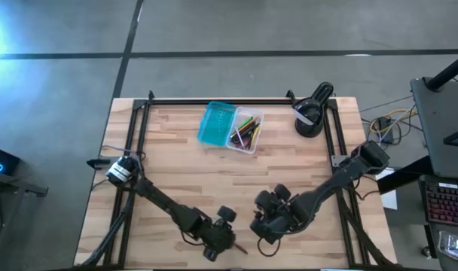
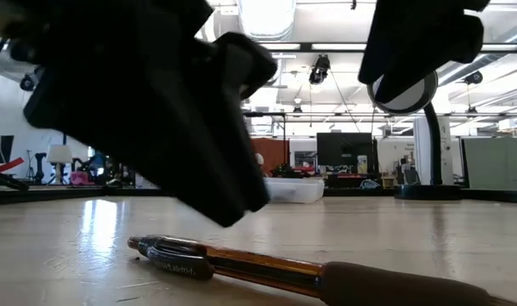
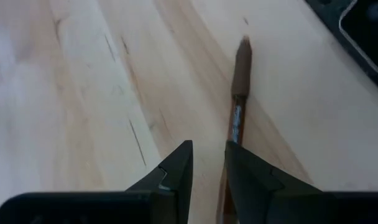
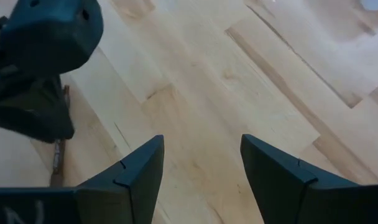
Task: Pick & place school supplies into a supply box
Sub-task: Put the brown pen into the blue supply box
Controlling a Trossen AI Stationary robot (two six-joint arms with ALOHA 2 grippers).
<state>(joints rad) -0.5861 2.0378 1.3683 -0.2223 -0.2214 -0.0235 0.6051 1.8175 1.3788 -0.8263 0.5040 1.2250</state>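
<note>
The thin, light, stiff pen [image 3: 240, 81], lying flat on the surface at its 6 o'clock edge, is judged best pinched mid-barrel by the parted, empty left gripper [image 3: 209, 165] just over it.

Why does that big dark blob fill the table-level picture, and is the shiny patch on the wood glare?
In the low view, the blob is an arm too near the lens to be sharp; the pen is crisp. The pale streak on the table mirrors ceiling lights.
</note>
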